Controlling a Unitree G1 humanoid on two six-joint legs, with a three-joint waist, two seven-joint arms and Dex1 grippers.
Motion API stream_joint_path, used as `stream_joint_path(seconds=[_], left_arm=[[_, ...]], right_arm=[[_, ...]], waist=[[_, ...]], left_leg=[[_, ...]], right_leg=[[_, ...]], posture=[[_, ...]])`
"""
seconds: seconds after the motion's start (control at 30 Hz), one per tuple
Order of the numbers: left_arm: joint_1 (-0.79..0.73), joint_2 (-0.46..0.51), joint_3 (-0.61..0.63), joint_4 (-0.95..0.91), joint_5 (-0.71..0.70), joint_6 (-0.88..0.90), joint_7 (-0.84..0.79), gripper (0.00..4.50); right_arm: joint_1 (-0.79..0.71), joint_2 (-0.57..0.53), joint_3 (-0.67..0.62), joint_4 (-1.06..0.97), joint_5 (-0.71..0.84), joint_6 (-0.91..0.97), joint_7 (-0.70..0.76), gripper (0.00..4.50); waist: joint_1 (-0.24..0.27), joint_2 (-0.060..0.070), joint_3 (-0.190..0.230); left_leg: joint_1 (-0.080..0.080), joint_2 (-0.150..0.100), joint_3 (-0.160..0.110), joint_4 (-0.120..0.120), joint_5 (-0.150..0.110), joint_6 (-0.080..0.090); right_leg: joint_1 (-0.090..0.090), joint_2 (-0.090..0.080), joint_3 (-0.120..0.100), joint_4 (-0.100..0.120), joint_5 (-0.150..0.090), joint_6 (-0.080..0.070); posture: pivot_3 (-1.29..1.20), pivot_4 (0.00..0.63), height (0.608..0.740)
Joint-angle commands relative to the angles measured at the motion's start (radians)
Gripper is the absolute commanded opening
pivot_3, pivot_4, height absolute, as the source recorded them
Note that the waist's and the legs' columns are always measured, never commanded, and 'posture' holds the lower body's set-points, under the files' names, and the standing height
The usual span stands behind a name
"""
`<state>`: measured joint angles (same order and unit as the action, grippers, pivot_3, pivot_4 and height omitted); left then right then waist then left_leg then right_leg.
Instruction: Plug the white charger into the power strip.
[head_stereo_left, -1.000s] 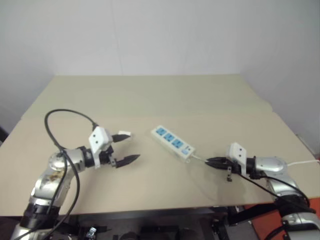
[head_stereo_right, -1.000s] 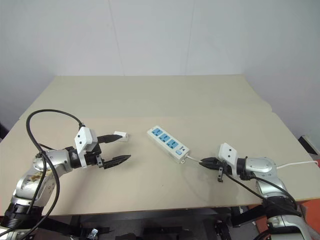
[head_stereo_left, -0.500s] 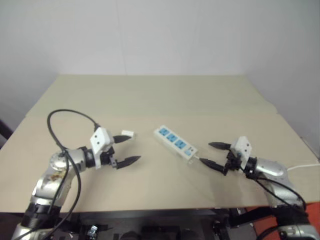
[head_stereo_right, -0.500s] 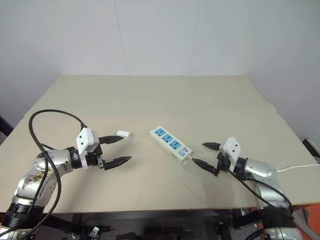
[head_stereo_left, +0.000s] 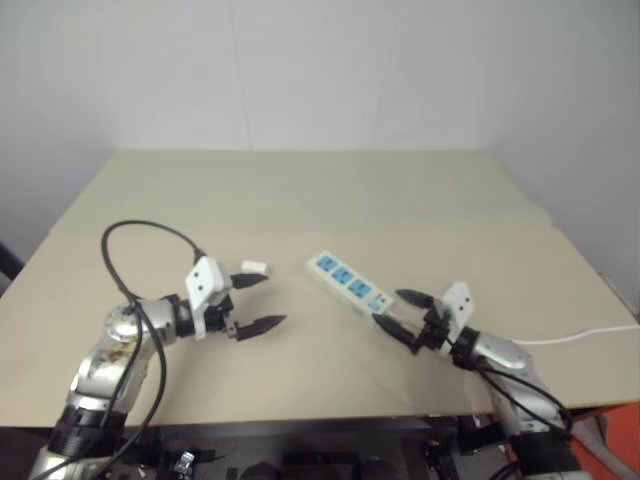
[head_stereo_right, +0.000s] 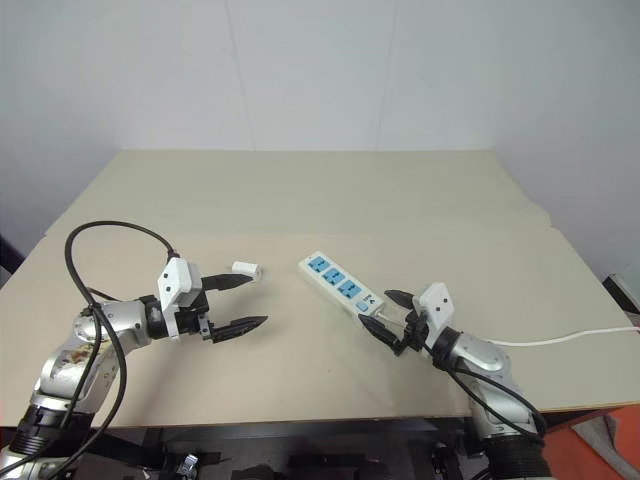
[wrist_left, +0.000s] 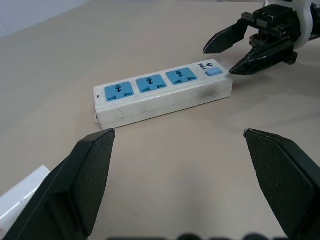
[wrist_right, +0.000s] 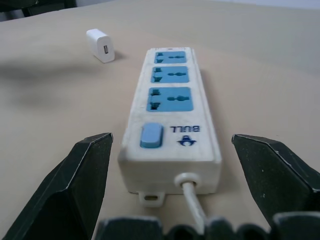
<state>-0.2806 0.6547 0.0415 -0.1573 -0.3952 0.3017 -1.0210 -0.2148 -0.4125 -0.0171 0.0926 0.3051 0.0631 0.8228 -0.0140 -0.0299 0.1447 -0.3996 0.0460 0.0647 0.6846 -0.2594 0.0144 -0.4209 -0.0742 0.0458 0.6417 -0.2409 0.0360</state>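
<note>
With both sets of jaws spread wide and empty, the right gripper (head_stereo_right: 388, 318) straddles the switch end of the long white 3-socket power strip (head_stereo_right: 340, 286), apparently to steady it, while the left gripper (head_stereo_right: 238, 302) waits near the small white block charger (head_stereo_right: 246, 269) lying on the tan table (head_stereo_right: 300, 200), which it must grasp next.

Beige table (head_stereo_right: 330, 190) with power strip (head_stereo_right: 340, 285) and white charger (head_stereo_right: 246, 269).

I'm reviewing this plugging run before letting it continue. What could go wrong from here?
The right tool straddles the switch end of the power strip, open; closing there may press the switch or snag the cord. The strip lies loose on the table and may slide. The white charger lies beside the left tool, ungrasped, and could get knocked away.
</note>
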Motion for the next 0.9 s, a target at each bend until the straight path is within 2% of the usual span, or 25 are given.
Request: stream_joint_path(seconds=[0.03, 0.5, 0.67, 0.9], left_arm=[[-0.015, 0.004, 0.013, -0.023, -0.018, -0.017, -0.007, 4.5], [-0.015, -0.003, 0.005, -0.017, -0.002, -0.023, 0.005, 4.5], [-0.017, -0.004, 0.003, -0.012, 0.002, -0.025, 0.008, 4.5], [-0.039, -0.009, -0.001, -0.007, 0.008, -0.023, 0.017, 4.5]], right_arm=[[-0.004, 0.01, 0.004, 0.007, -0.022, -0.042, -0.014, 4.47], [-0.052, 0.082, 0.01, 0.107, -0.041, -0.051, -0.039, 4.47], [-0.063, 0.097, 0.009, 0.129, -0.043, -0.053, -0.042, 3.45], [-0.039, 0.073, 0.042, 0.103, -0.057, -0.087, 0.014, 3.45]], waist=[[0.0, 0.0, 0.0], [-0.004, 0.0, 0.0], [-0.004, 0.0, 0.0], [-0.003, 0.0, 0.0]], left_leg=[[0.0, 0.0, 0.0, 0.0, 0.0, 0.0], [0.0, 0.0, 0.0, 0.0, 0.0, 0.0], [0.0, 0.0, 0.0, 0.0, 0.0, 0.0], [0.0, 0.0, 0.0, 0.0, 0.0, 0.0]], right_leg=[[0.0, 0.0, 0.0, 0.0, 0.0, 0.0], [0.0, 0.001, 0.0, 0.0, 0.0, 0.0], [0.0, 0.0, 0.0, 0.0, 0.0, 0.0], [0.0, 0.0, 0.0, 0.0, 0.0, 0.0]], posture=[[0.0, 0.15, 0.74], [0.0, 0.15, 0.74], [0.0, 0.15, 0.74], [0.0, 0.15, 0.74]])
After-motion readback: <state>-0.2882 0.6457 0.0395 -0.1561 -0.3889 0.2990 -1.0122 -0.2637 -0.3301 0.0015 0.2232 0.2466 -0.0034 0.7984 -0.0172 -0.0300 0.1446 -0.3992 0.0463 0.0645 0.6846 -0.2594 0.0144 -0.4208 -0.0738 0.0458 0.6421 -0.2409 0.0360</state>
